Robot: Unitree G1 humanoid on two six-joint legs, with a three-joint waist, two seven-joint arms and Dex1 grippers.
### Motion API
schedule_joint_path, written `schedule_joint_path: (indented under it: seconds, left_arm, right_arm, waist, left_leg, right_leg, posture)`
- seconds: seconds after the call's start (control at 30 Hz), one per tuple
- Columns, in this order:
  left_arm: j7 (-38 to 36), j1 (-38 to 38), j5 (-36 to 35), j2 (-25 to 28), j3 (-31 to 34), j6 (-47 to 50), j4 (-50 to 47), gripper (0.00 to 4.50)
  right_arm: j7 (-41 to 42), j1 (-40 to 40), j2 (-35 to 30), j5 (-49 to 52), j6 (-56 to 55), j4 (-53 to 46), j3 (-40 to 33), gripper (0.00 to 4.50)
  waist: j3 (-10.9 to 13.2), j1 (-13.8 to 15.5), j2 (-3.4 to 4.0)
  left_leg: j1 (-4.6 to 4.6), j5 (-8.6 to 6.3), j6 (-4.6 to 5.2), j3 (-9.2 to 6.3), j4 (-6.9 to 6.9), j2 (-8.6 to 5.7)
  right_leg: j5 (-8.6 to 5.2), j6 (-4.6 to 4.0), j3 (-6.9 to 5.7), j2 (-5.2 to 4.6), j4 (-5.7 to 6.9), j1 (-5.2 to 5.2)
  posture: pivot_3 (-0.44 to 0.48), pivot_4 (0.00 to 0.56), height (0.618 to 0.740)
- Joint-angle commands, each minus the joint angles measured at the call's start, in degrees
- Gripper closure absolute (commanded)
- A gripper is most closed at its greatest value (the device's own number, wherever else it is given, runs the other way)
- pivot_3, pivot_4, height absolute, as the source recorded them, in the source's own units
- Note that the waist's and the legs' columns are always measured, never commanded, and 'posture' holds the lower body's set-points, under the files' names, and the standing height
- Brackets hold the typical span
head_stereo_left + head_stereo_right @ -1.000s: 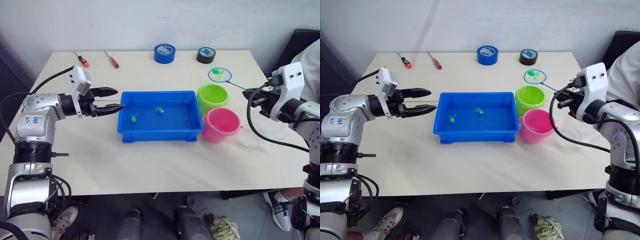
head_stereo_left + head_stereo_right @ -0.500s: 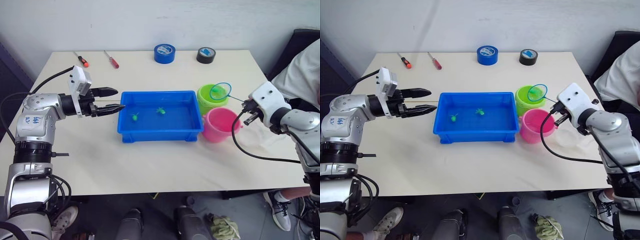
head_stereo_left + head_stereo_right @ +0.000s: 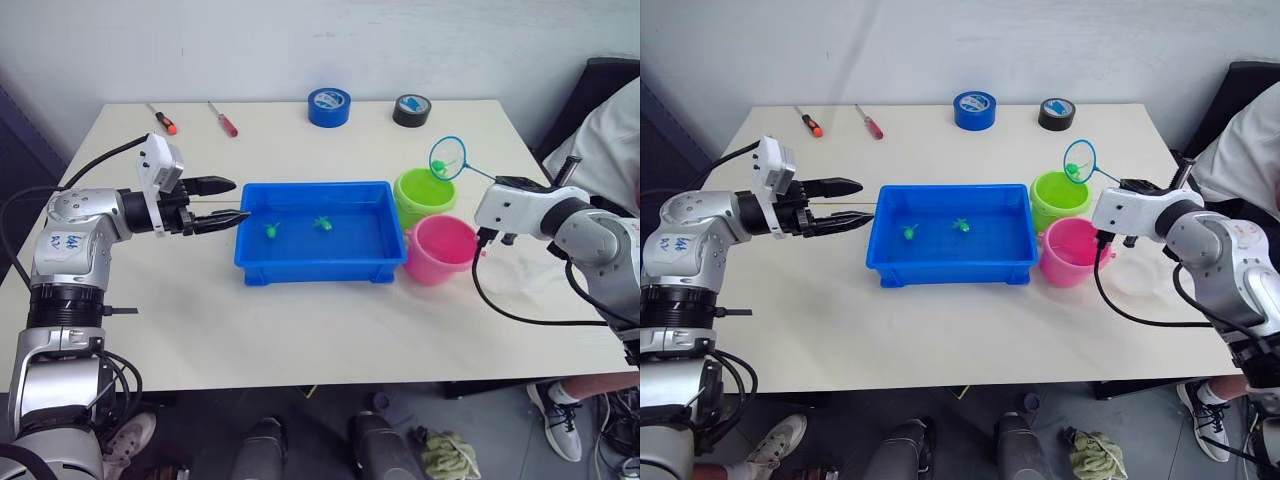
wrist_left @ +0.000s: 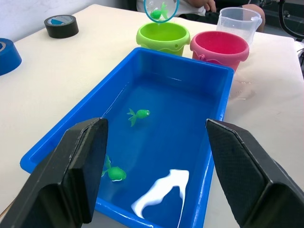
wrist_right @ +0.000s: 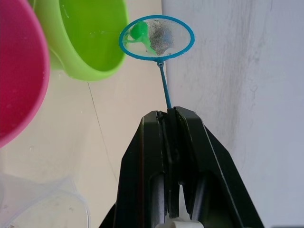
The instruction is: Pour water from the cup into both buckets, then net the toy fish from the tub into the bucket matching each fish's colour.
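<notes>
The blue tub [image 3: 320, 272] sits mid-table with water and two green toy fish [image 3: 270, 230] [image 3: 322, 222] in it. At its right stand the lime green bucket [image 3: 424, 192] and the pink bucket [image 3: 443, 248]. My right gripper [image 5: 168, 116] is shut on the net's thin handle. The net's blue hoop [image 3: 447, 157] is raised over the green bucket's far rim and holds a green fish [image 5: 137, 33]. The clear cup [image 4: 239, 19] stands just right of the pink bucket. My left gripper [image 3: 238, 198] hovers open at the tub's left end, holding nothing.
A blue tape roll [image 3: 329, 106] and a black tape roll [image 3: 411, 110] lie at the table's far edge. Two red-handled screwdrivers [image 3: 163, 120] [image 3: 224, 120] lie at the far left. A person in white [image 3: 610, 130] sits at the right edge.
My right arm has turned and shifted a little, staying well above the table. The hoop moved over the green bucket, then back toward its far rim with the fish still inside. The left arm has not moved.
</notes>
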Motion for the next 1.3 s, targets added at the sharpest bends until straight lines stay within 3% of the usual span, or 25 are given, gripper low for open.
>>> schedule_joint_path:
  seconds: [0.03, 0.3, 0.53, 0.8, 1.03, 1.3]
  left_arm:
    - [-0.2, 0.0, -0.7, 0.9, 1.6, 0.0, -2.0, 0.92]
    - [-0.4, -0.3, -0.7, 0.8, 1.4, -0.1, -1.8, 0.92]
    - [-0.3, 0.2, -0.9, 0.9, 1.6, 0.1, -2.2, 0.92]
    - [-1.3, 2.4, -1.4, 4.7, 3.7, 1.4, -2.3, 0.92]
    - [-2.4, 7.2, -1.3, 8.9, 5.9, 1.8, -3.2, 0.92]
    - [-1.2, 12.5, -2.6, 8.5, 7.0, 2.8, -7.9, 0.92]
  right_arm:
    - [-2.6, 0.8, -3.0, -5.9, -5.0, -0.9, -0.9, 4.50]
    - [-7.0, 1.4, -3.3, -16.3, -9.4, -0.2, 0.0, 4.50]
    - [-6.5, 1.5, -1.7, -17.4, -10.3, 0.2, -1.3, 4.50]
    - [6.0, -4.2, 6.0, -1.4, 0.3, -7.8, -8.0, 4.50]
    - [17.9, -4.0, 10.2, 8.8, 9.0, -14.5, -6.6, 4.50]
    - [20.4, -0.3, 12.1, 8.8, 14.7, -17.1, -3.1, 4.50]
  waist:
    - [0.0, 0.0, 0.00]
    - [0.0, -0.1, 0.00]
    - [0.0, -0.1, 0.00]
    - [0.0, -0.3, 0.00]
    - [0.0, -0.1, 0.00]
    - [0.0, 0.2, 0.00]
  left_leg:
    - [0.00, 0.00, 0.00, 0.00, 0.00, 0.00]
    - [0.03, 0.01, -0.02, 0.03, 0.02, 0.01]
    - [0.03, 0.02, -0.03, 0.03, 0.03, 0.00]
    - [0.06, 0.03, -0.04, 0.04, 0.05, 0.08]
    - [0.06, 0.03, -0.05, -0.04, 0.05, 0.04]
    - [0.04, 0.02, -0.02, -0.10, 0.08, 0.01]
  right_leg:
    - [0.00, 0.00, 0.00, 0.00, 0.00, 0.00]
    - [0.00, 0.00, 0.04, 0.03, 0.07, 0.00]
    - [0.00, 0.00, 0.03, 0.03, 0.08, 0.00]
    - [0.00, 0.00, 0.07, 0.11, 0.21, 0.00]
    - [0.00, 0.00, 0.00, 0.02, 0.21, 0.01]
    - [0.00, 0.00, -0.06, -0.12, 0.11, 0.09]
  posture:
    - [0.000, 0.150, 0.734]
    - [0.000, 0.150, 0.734]
    - [0.000, 0.150, 0.734]
    - [0.000, 0.150, 0.734]
    - [0.000, 0.150, 0.734]
    - [0.000, 0.150, 0.734]
